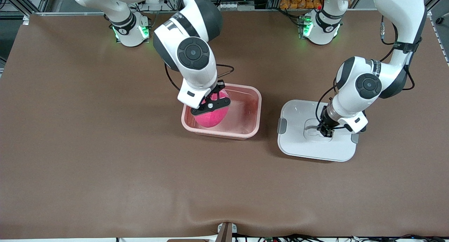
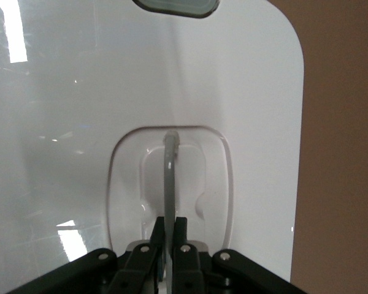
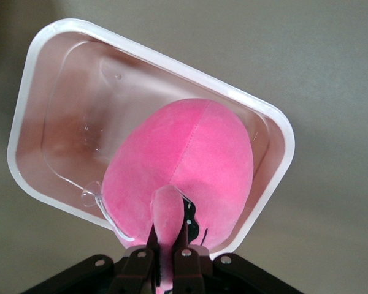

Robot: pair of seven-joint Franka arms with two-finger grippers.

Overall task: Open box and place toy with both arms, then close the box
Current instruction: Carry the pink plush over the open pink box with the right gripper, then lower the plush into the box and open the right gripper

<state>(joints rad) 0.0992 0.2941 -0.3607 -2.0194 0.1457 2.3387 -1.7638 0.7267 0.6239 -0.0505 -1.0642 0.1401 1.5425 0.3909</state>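
Observation:
The box's translucent pink tub (image 1: 245, 124) stands open at the table's middle. Its white lid (image 1: 298, 143) is held level above the table beside it, toward the left arm's end. My right gripper (image 1: 210, 103) is shut on an ear of the hot-pink toy (image 1: 210, 116) and holds it above the tub's end nearest the right arm. In the right wrist view the toy (image 3: 190, 165) hangs over that end of the tub (image 3: 34, 122), with my gripper (image 3: 169, 236) pinching the ear. My left gripper (image 1: 325, 130) is shut on the lid's thin grey handle (image 2: 170, 177) in the recessed centre; it shows in the left wrist view (image 2: 169, 229).
The brown table (image 1: 105, 165) spreads wide nearer the front camera. Both arm bases with green lights stand at the table's edge farthest from the front camera. A grey side clip (image 1: 281, 126) sits on the lid's edge facing the tub.

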